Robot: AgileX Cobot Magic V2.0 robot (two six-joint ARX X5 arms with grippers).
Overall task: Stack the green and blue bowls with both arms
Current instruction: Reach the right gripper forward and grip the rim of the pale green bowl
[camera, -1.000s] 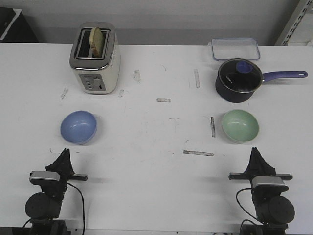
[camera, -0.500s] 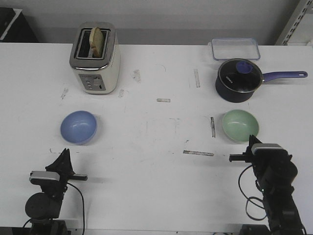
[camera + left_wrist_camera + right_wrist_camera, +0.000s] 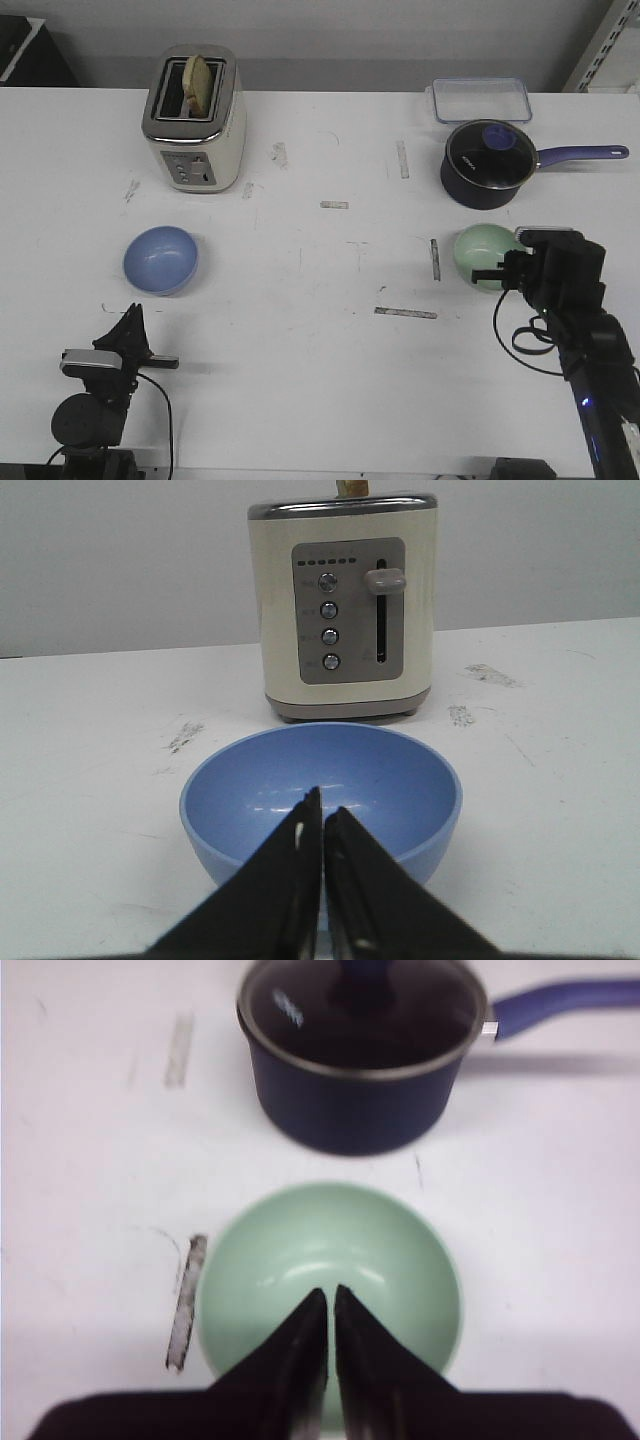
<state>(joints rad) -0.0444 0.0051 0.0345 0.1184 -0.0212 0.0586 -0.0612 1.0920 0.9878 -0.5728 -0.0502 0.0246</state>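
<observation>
The blue bowl (image 3: 161,260) sits upright on the white table (image 3: 320,300) at about 9 o'clock from the table's middle, with the toaster (image 3: 194,118) behind it at 12 o'clock. The green bowl (image 3: 482,255) sits at about 3 o'clock from the middle, just in front of the navy saucepan (image 3: 487,164), whose handle points to 3 o'clock. A clear lidded box (image 3: 481,99) lies behind the pan.

The left gripper (image 3: 132,322) is held above the front part of the table, at 6 o'clock from the blue bowl, its tips just short of the bowl's front rim. In the left wrist view its fingers (image 3: 290,880) are pressed together with only a hairline between them, holding nothing, and the blue bowl (image 3: 320,795) lies straight ahead.

The right arm (image 3: 565,290) hangs over the green bowl and hides its right side in the front view. In the right wrist view the right gripper (image 3: 330,1305) has its fingers closed together, tips over the inside of the green bowl (image 3: 330,1260), gripping nothing. Whether the tips touch the bowl cannot be told.
</observation>
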